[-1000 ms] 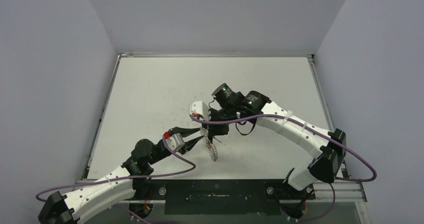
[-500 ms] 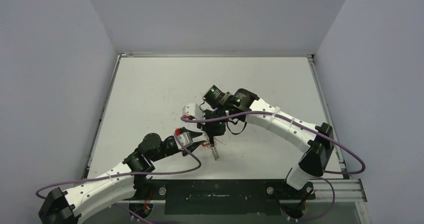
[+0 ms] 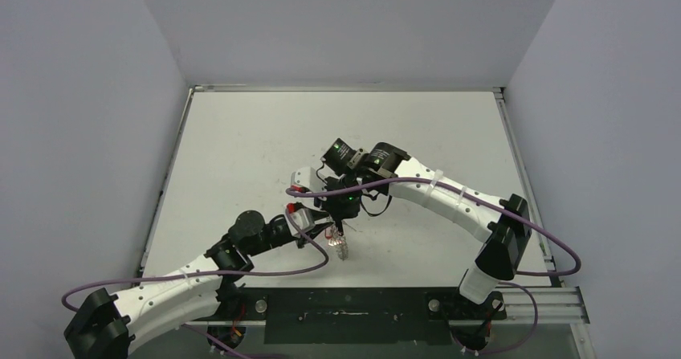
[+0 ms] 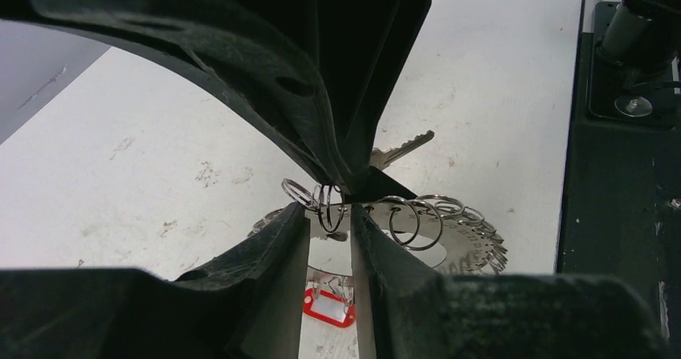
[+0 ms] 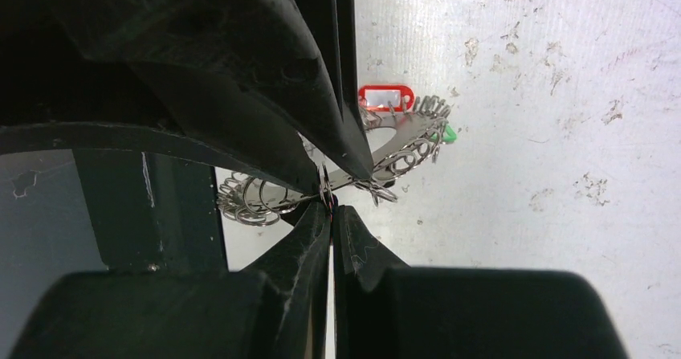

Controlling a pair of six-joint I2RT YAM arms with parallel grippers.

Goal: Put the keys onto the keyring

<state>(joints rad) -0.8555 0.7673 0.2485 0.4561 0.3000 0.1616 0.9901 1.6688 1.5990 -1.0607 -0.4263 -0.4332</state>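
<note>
White worktop (image 3: 241, 150) is seen from above, with both arms bent in toward its near middle. On the left, the left claw (image 3: 326, 232) is extended in from the lower left. Its tips are set just beside the keyring (image 3: 343, 246), which is tilted up near the worktop's front edge. In the left wrist view this claw is held narrowly parted. A small wire loop (image 4: 330, 209) of the keyring is framed between its tips without being visibly pinched. A red tag (image 4: 328, 308) is seen below. Just right of that, the right claw (image 4: 350, 181) is brought down from above and clamped tight on a key (image 4: 401, 144) by its black head, with the silver blade pointed up to the right. Further right, more loops are strung along the keyring's rim. A green tag (image 5: 448, 134) is shown at its far edge in the right wrist view.
</note>
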